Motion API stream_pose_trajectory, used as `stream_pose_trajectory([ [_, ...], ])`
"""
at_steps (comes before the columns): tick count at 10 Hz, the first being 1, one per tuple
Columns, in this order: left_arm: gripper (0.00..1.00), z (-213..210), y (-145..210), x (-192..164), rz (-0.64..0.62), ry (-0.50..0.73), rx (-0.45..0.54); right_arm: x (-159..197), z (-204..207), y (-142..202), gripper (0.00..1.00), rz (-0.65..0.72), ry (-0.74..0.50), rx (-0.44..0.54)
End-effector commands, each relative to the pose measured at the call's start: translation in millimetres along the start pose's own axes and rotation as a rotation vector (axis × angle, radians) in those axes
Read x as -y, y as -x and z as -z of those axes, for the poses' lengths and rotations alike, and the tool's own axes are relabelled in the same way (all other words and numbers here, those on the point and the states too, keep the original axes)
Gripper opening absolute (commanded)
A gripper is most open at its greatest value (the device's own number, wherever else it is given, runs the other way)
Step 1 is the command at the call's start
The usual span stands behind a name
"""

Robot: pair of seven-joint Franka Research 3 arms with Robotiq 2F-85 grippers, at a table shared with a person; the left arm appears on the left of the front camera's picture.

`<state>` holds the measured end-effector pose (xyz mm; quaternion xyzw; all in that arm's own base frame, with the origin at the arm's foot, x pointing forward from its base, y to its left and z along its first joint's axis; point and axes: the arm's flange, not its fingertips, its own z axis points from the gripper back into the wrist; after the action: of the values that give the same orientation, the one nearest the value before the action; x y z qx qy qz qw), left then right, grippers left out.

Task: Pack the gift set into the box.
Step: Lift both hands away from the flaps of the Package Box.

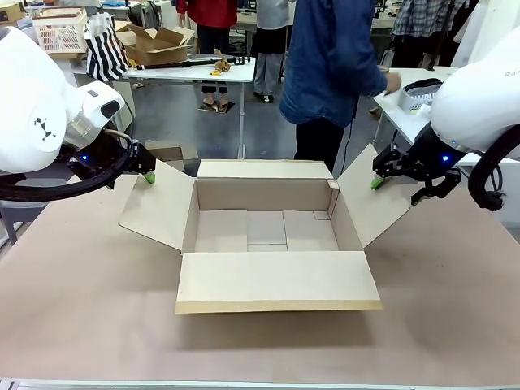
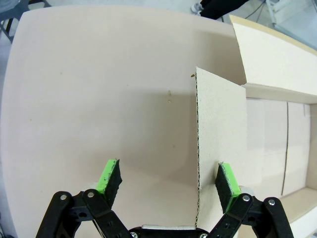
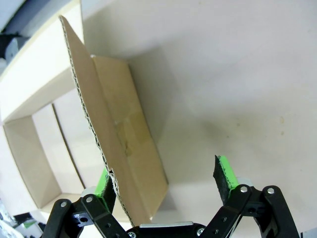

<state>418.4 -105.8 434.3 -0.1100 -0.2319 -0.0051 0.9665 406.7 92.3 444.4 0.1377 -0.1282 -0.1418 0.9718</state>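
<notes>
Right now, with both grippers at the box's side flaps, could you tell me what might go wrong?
The left gripper straddles the left flap and the right gripper the right flap, jaws open; either could slip free and lean inward. Pulling unevenly once clamped might drag the empty cardboard box or crease a flap.

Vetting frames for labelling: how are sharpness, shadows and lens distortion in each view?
Front view: sharp, evenly lit, faint shadow under the large brown cardboard box. Left wrist view: wide-angle bows the beige table edge; flap casts soft shadow. Right wrist view: sharp, similar flap shadow.
</notes>
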Motion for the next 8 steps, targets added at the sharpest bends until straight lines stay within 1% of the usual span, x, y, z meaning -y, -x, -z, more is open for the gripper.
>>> stream_pose_trajectory([
  [1, 1.0, -2.1, -0.3, 0.1, -0.008, -0.012, -0.004, -2.9, -2.8, -1.0, 1.0, 0.016, 0.019, 0.009],
  [8, 1.0, -2.1, -0.3, 0.1, -0.008, -0.012, -0.004, -2.9, -2.8, -1.0, 1.0, 0.016, 0.019, 0.009],
])
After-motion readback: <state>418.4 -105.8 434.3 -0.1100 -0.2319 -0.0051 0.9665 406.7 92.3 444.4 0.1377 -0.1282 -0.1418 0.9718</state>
